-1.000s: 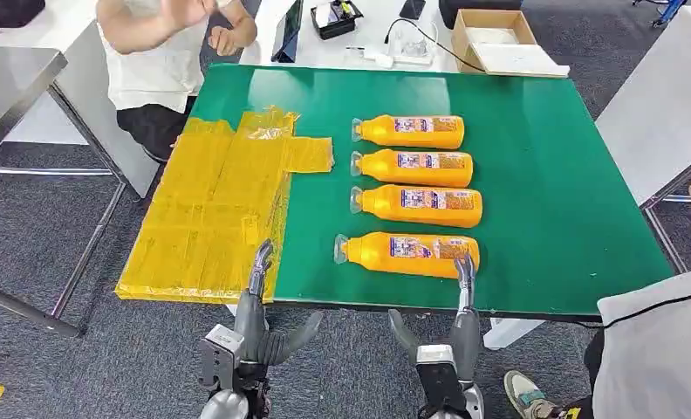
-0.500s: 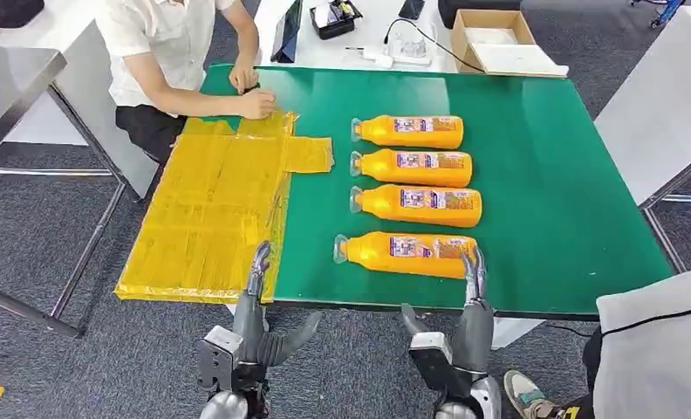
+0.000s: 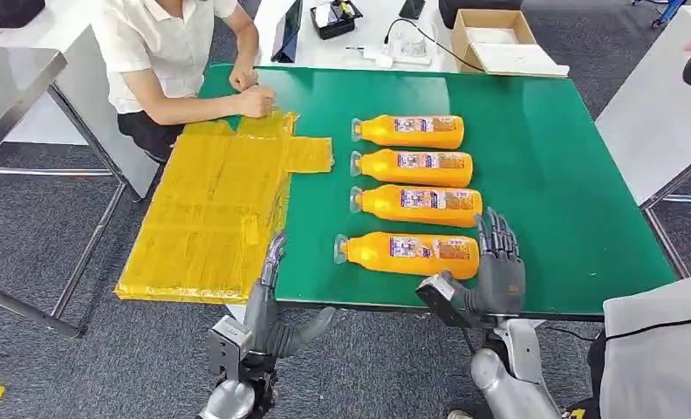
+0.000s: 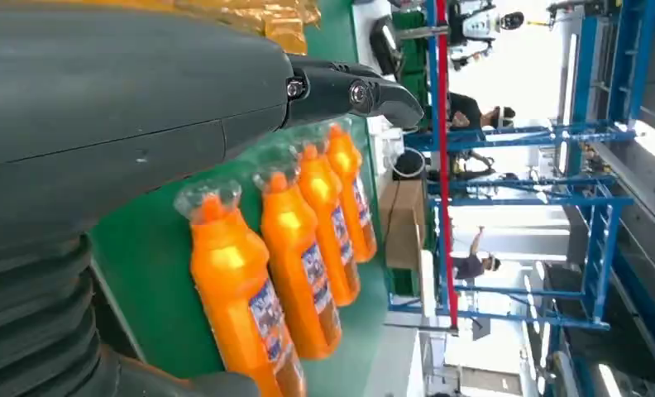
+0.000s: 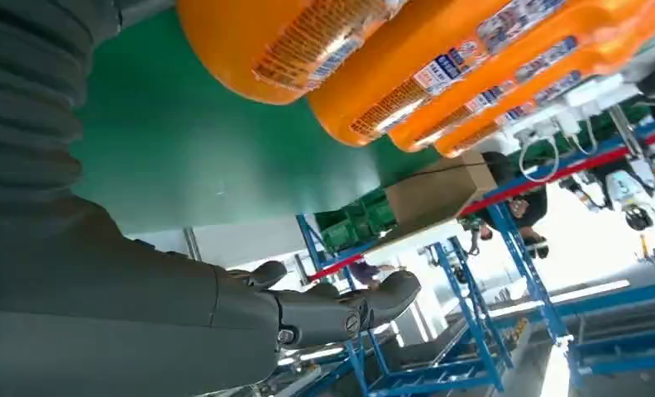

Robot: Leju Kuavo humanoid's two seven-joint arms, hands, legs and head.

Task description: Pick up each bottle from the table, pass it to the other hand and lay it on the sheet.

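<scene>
Right hand (image 3: 496,266) hovers at the near edge of the green table (image 3: 569,201), fingers spread wide and holding nothing, just beside the base of the nearest bottle (image 3: 409,254). Its wrist view gives what the head view cannot: daylight between the thumb (image 5: 341,310) and that bottle's rounded base (image 5: 283,41), so the two are apart. Left hand (image 3: 272,305) is raised in front of the table edge, fingers straight and thumb out to the side, empty, beside the near corner of the yellow sheet (image 3: 211,209). From the left wrist view the bottles' clear caps (image 4: 207,197) show in a row, pointing toward the sheet. Four orange bottles lie on their sides in a column on the table, the second bottle (image 3: 416,202), third bottle (image 3: 412,166) and farthest bottle (image 3: 409,131) behind the nearest. At the far corner of the sheet a person (image 3: 163,52) rests both hands on the table. Beyond the table sits a cardboard box (image 3: 495,39)
</scene>
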